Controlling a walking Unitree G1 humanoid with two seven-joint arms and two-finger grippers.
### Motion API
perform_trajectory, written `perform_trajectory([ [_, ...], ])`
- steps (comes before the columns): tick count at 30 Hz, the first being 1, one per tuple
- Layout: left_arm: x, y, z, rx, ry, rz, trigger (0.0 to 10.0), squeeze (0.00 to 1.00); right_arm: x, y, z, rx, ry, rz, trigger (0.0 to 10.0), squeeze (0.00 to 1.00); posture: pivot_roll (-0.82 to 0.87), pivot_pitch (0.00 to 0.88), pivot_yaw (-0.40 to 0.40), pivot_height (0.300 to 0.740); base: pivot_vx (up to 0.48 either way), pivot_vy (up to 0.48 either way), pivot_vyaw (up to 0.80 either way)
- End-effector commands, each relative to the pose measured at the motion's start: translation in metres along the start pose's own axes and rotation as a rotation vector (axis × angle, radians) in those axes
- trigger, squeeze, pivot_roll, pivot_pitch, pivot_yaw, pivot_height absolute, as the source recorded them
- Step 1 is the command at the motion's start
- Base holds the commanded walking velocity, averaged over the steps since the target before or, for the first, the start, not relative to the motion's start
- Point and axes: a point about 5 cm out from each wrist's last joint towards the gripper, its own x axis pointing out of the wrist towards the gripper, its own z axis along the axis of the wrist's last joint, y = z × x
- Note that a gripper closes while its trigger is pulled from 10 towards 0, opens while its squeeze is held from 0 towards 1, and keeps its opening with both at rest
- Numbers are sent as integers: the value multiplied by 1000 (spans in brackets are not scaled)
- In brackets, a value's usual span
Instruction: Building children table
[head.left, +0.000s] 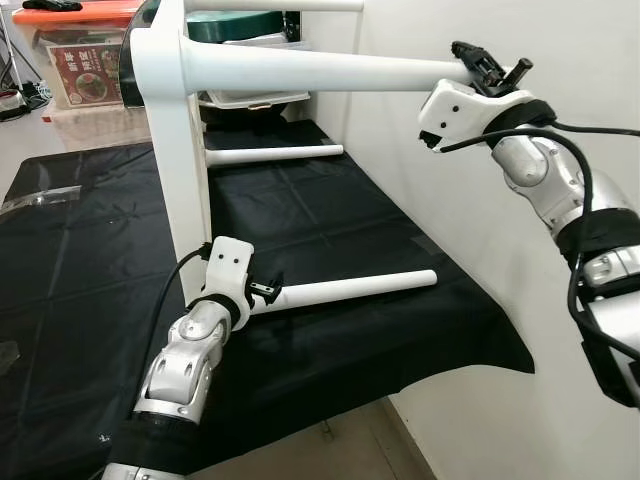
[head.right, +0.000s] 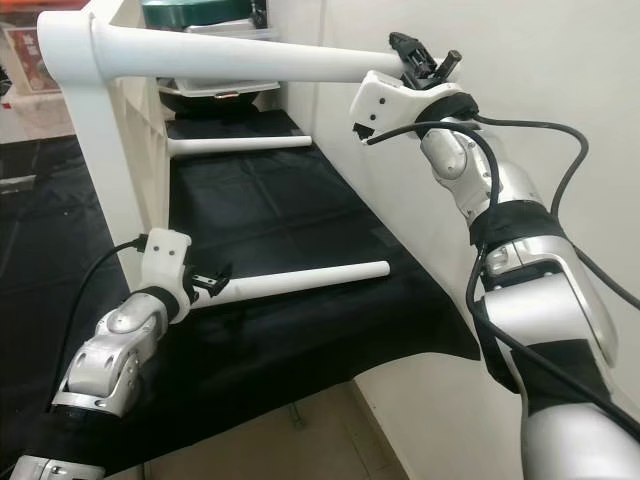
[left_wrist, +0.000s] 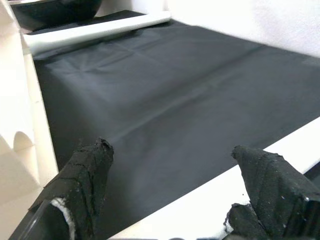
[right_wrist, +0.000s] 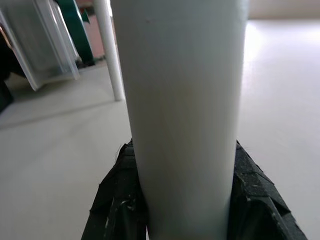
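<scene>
A white children's table (head.left: 170, 120) is seen tipped on its side on a black cloth (head.left: 330, 230), its tabletop standing upright at about 10 o'clock in the head views and its legs pointing toward 3 o'clock, alongside a white wall (head.left: 560, 60).

The upper leg (head.left: 320, 70) is gripped near its free end by the right gripper (head.left: 490, 68), raised at about 2 o'clock. In the right wrist view, the black fingers (right_wrist: 117, 200) are pressed against both sides of the white tube, which is pinched between them.

The lower leg (head.left: 350, 288), lying just above the cloth near 6 o'clock, is met by the left gripper (head.left: 264, 290) close to where the leg joins the tabletop. In the left wrist view, the padded fingertips (left_wrist: 85, 170) are spread apart, with the white leg running under the one on the far side; whether either pad is actually touching the tube cannot be told.

A third leg (head.left: 275, 153) is seen farther back, toward 12 o'clock, also reaching out from the tabletop over the cloth.

Behind the table, at 11 o'clock, a clear storage box with an orange lid (head.left: 80, 50) is seen on the floor, and a dark green object (head.left: 235, 28) rests above a white tray (head.left: 255, 97) at the far end of the cloth.
</scene>
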Motion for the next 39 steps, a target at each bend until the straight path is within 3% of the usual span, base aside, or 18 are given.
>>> perform_trajectory([
  [1, -6, 43, 16, 47, -31, 141, 10000, 0, -9, 11, -18, 107, 100, 28, 0, 0, 1, 0, -30, 740, 0, 0, 0],
  [2, -10, 61, 30, 94, -58, 170, 10000, 0, -9, 13, -21, 147, 129, 30, 0, 0, 1, 0, -30, 740, 0, 0, 0],
  [3, -15, 81, 47, 153, -83, 206, 10000, 0, -10, 19, -25, 283, 197, 40, 0, 0, 23, 0, -36, 740, 0, 0, 0],
  [4, -15, 81, 47, 153, -83, 206, 10000, 0, -10, 19, -25, 283, 197, 40, 0, 0, 23, 0, -36, 740, 0, 0, 0],
  [6, -25, 113, 81, 270, -132, 257, 10000, 0, -13, 39, -31, 551, 312, 57, 0, 0, 44, 0, -40, 740, 0, 0, 0],
  [7, -25, 113, 81, 270, -132, 257, 10000, 0, -13, 39, -31, 551, 312, 57, 0, 0, 44, 0, -40, 740, 0, 0, 0],
  [9, -33, 130, 111, 372, -176, 281, 10000, 0, -19, 62, -33, 784, 412, 71, 0, 0, 44, 0, -40, 740, 0, 0, 0],
  [12, -36, 134, 120, 398, -187, 285, 10000, 0, -21, 69, -33, 840, 438, 75, 0, 0, 44, 0, -40, 740, 0, 0, 0],
  [16, -51, 177, 184, 620, -232, 356, 10000, 0, -38, 132, -8, 1026, 504, 178, 0, 0, 97, 0, -32, 740, 0, 0, 0],
  [18, -54, 183, 192, 638, -230, 362, 10000, 0, -43, 144, -3, 1064, 518, 203, 0, 0, 97, 0, -32, 740, 0, 0, 0],
  [19, -54, 183, 192, 638, -230, 362, 10000, 0, -43, 144, -3, 1064, 518, 203, 0, 0, 97, 0, -32, 740, 0, 0, 0],
  [21, -57, 183, 202, 671, -236, 338, 10000, 0, -56, 172, 18, 1143, 539, 275, 0, 0, 106, 0, -23, 740, 0, 0, 0],
  [25, -57, 182, 205, 680, -234, 321, 10000, 0, -63, 183, 28, 1184, 552, 317, 0, 0, 106, 0, -23, 740, 0, 0, 0],
  [27, -52, 173, 204, 684, -238, 269, 10000, 0, -82, 206, 53, 1223, 552, 419, 0, 0, 102, 0, -15, 740, 0, 0, 0],
  [31, -50, 166, 201, 679, -246, 237, 10000, 0, -87, 211, 63, 1240, 544, 457, 0, 0, 99, 0, -14, 740, 0, 0, 0],
  [37, -51, 128, 180, 632, -308, 68, 10000, 0, -91, 211, 80, 1248, 487, 512, 0, 0, 69, 0, -14, 740, 0, 0, 0],
  [38, -57, 107, 164, 566, -350, 29, 10000, 0, -88, 202, 81, 1236, 425, 469, 10000, 373, 61, 0, -17, 740, 0, 0, 0],
  [39, -57, 107, 164, 566, -350, 29, 10000, 0, -88, 202, 81, 1236, 425, 469, 10000, 373, 61, 0, -17, 740, 0, 0, 0],
])
